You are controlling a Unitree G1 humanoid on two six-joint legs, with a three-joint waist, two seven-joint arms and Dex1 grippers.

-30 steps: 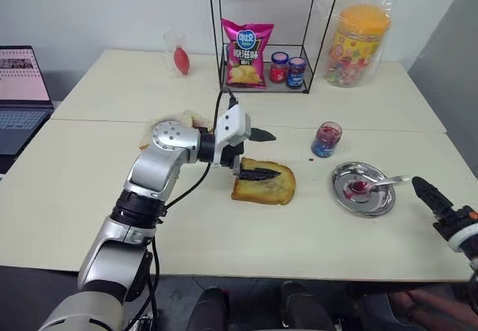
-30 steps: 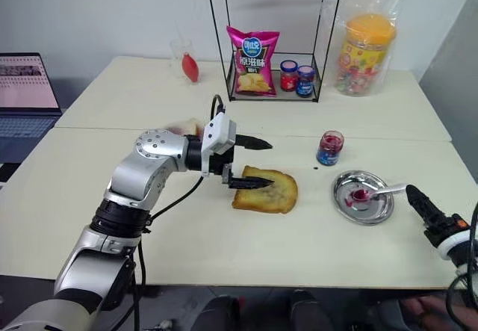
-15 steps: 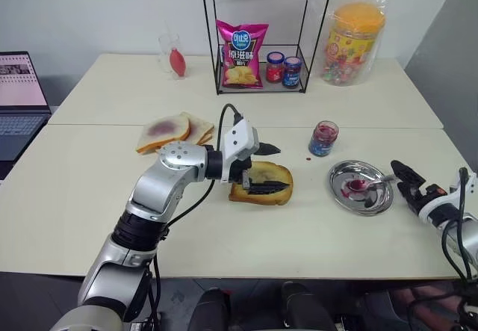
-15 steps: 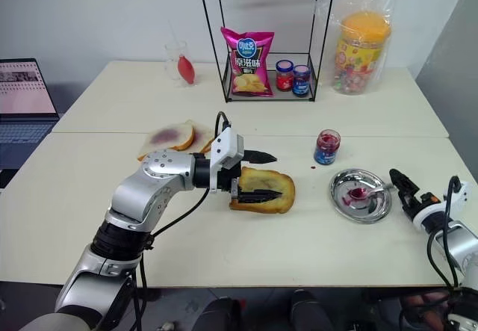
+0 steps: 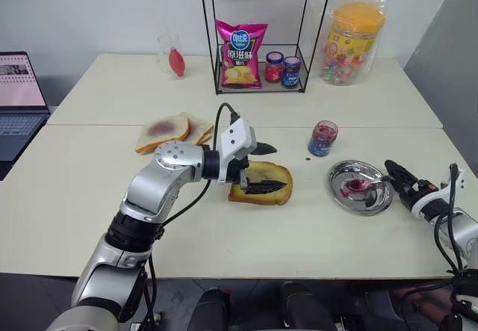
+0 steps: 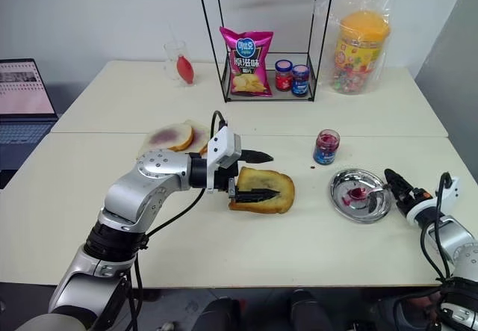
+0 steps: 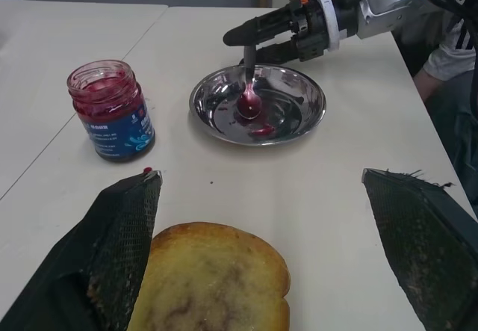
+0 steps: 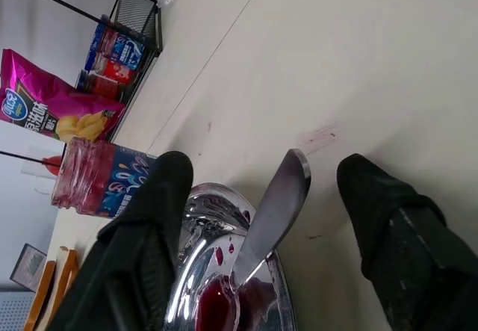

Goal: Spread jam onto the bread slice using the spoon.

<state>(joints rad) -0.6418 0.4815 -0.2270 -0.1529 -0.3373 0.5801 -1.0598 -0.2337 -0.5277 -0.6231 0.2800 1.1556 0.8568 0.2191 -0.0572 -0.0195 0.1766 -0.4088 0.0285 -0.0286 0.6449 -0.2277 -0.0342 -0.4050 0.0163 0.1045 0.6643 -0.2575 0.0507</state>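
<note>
Spoon [image 7: 250, 84] lies in round steel dish [image 5: 351, 205] on bench [image 5: 82, 196], red-smeared bowl at dish centre, handle sloping up over rim toward right gripper [image 7: 254, 41] — long axis runs straight at that arm. Right fingers [image 8: 149, 226] apart, straddling handle end, not yet clamped. Left gripper [image 5: 267, 168] far from spoon, fingers spread over bread slice [image 5: 263, 185], lower one well above crust.

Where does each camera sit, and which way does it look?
Head views: from the head, down over the table; both arms show.
Left wrist view: along the open left hand over the bread slice, toward the dish, spoon and right hand.
Right wrist view: along the right hand, either side of the spoon handle.
All views share the dish, spoon and jam jar.
</note>
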